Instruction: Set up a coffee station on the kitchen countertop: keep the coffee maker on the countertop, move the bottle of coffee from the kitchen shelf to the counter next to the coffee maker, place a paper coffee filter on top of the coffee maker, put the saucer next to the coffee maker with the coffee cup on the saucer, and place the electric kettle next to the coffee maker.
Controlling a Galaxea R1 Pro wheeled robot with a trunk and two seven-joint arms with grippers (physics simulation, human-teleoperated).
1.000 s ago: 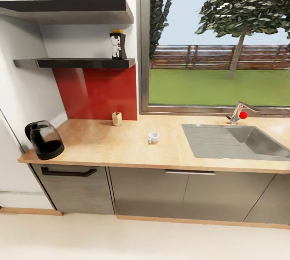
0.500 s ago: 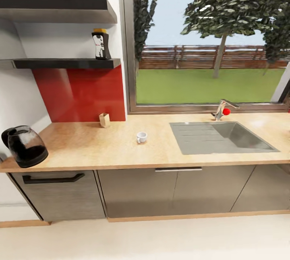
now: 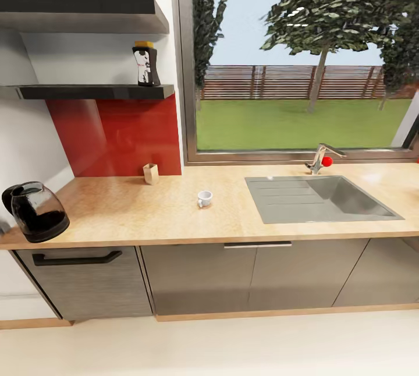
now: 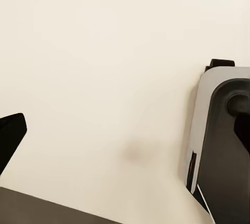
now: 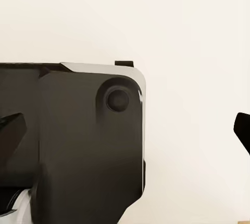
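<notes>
While the kitchen countertop (image 3: 174, 213) is viewed from the head camera, the electric kettle (image 3: 36, 212) is seen standing upright at its left end, close to the front edge. The coffee cup (image 3: 204, 198) is set near the middle of the worktop, well apart from the kettle, between it and the sink (image 3: 317, 198) sunk into the right part of the counter. A small tan box (image 3: 151, 173) is placed at the back of the counter, touching or just before the red splashback (image 3: 119, 134). Above the splashback, the bottle of coffee (image 3: 146, 64) is kept upright on the kitchen shelf (image 3: 93, 92), near that shelf's right end, with the thicker matte shelf (image 3: 81, 13) fixed higher on the wall. A tap with a red knob (image 3: 322, 159) is mounted behind the sink, under the window (image 3: 297, 56). Grey cabinet fronts (image 3: 233, 277) are seen beneath the worktop.

In the left wrist view, one dark fingertip (image 4: 9, 138) is shown over the pale floor (image 4: 104, 52), beside part of the robot's base (image 4: 219, 135); how far the left gripper is parted cannot be told. In the right wrist view, two dark fingertips (image 5: 10, 127) are seen at opposite edges of the picture, so the right gripper (image 5: 125, 125) is spread wide and nothing is held between them; the base (image 5: 78, 146) lies below.
</notes>
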